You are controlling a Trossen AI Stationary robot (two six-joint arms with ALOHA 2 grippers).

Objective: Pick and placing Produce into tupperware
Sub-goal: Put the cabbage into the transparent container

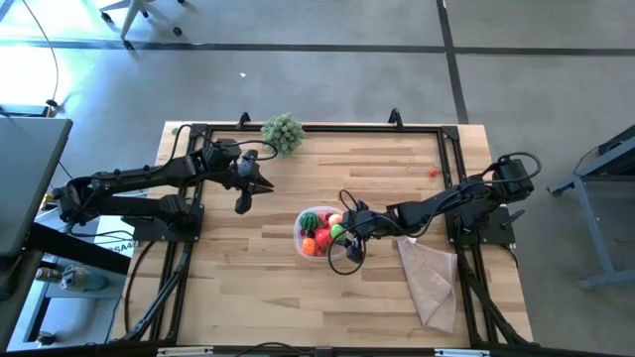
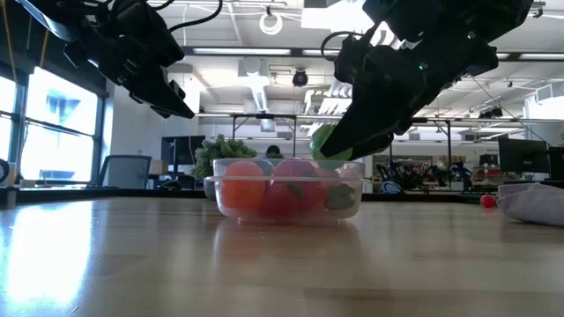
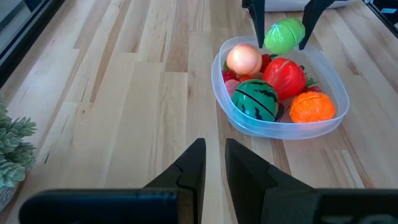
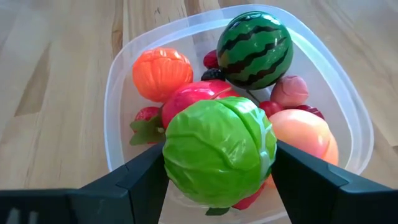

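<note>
Presently, left to right across the table:
Plant clump: it stands at the far edge, well apart from the work.
Left gripper: it is held above bare wood to the left of the container, fingers shut on nothing.
Tupperware: it is set near mid-table, already holding a watermelon, an orange, a peach and a red fruit.
Right gripper: it is poised over the tupperware's right side, fingers clamped on the green cabbage.
Step in hand: the cabbage should be lowered onto the pile inside the rim before the fingers are spread, so that roll-out is avoided.
Stray red piece: it is left near the far right corner.
Tan cloth: it lies just right of the gripper.
Open room: bare wood is seen in front and to the left; withdrawal upward looks clear.
</note>
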